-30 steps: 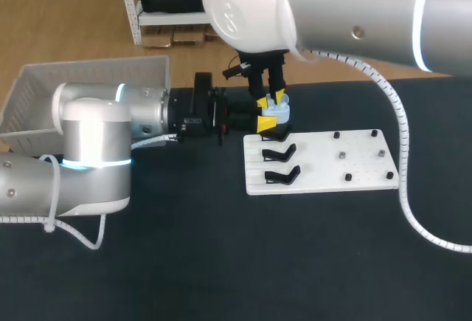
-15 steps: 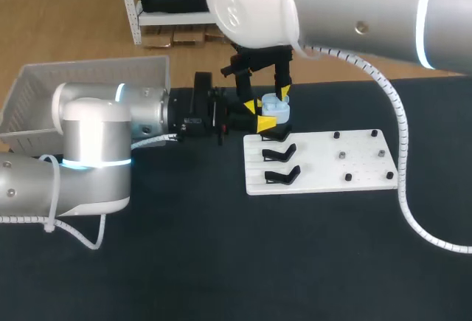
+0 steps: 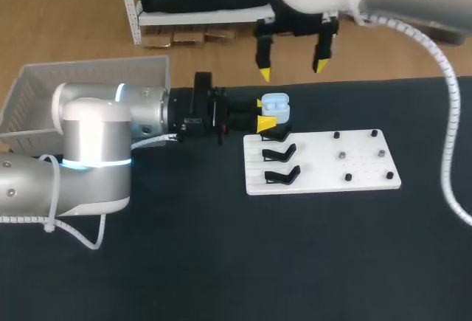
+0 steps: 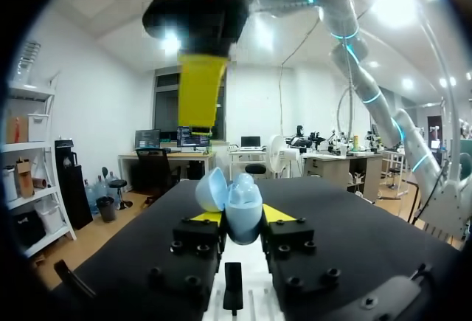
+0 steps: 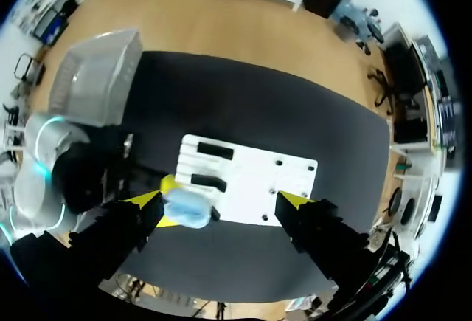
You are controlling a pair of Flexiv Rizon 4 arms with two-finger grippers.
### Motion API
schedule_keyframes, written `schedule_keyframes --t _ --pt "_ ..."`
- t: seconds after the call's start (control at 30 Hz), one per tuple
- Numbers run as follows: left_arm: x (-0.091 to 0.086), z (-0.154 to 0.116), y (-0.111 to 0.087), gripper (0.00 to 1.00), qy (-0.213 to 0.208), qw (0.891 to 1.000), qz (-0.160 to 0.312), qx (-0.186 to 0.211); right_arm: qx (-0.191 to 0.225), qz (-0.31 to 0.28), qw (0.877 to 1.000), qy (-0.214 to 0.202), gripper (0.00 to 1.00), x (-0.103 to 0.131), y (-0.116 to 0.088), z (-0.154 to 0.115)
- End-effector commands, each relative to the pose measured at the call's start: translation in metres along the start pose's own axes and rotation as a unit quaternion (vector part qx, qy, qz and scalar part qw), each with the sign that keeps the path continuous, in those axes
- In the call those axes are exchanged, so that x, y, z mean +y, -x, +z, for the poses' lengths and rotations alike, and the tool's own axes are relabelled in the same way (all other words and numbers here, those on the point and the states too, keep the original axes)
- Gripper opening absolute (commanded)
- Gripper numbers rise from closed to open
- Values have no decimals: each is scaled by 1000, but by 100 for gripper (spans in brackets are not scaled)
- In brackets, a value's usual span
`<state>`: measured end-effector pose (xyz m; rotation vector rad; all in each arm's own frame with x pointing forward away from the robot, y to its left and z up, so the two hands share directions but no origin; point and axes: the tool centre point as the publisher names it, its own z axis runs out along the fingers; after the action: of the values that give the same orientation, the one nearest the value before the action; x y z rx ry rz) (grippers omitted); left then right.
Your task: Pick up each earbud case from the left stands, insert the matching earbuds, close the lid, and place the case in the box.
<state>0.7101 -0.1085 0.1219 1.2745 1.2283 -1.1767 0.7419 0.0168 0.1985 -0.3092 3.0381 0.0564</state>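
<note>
Earbud case (image 3: 274,104): pale blue, lid open, pinched from two sides between the yellow tips of the left gripper (image 3: 269,114). Held off the table (image 3: 221,262), just past the far left corner of the white plate (image 3: 346,181). Left arm lying level, in from the left side. Seen from the left wrist: earbud case upright between the tips, lid swung to one side. Earbuds visible inside.

Right gripper (image 3: 291,68): a second ago down over the case, fingers straddling it. Half a second ago beginning to lift. Now clear of it, well above and beyond, fingers spread wide, nothing between them. Case unmoved in the left grip throughout.

Seen from the right wrist, looking straight down: case far below, between the two spread fingers, plate just beside it.

Around: three black stands (image 3: 281,175) on the plate's left part, all bare. Small dark pegs (image 3: 343,156) on its right half. White box (image 3: 44,92) at the far left, well apart from the case. Left arm's own bulk between box and case.
</note>
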Motion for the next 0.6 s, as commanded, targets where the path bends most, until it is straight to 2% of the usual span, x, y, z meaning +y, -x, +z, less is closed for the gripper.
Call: schedule_keyframes --t 0.03,0.23,0.6 --pt "0 0 0 0 0 1000 0 1 -24 17 1000 10 100 -17 0 15" --pt "0 0 0 0 0 1000 0 1 -22 31 999 14 100 -27 5 28" --pt "0 0 0 0 0 1000 0 1 -4 27 999 20 100 -26 2 42"
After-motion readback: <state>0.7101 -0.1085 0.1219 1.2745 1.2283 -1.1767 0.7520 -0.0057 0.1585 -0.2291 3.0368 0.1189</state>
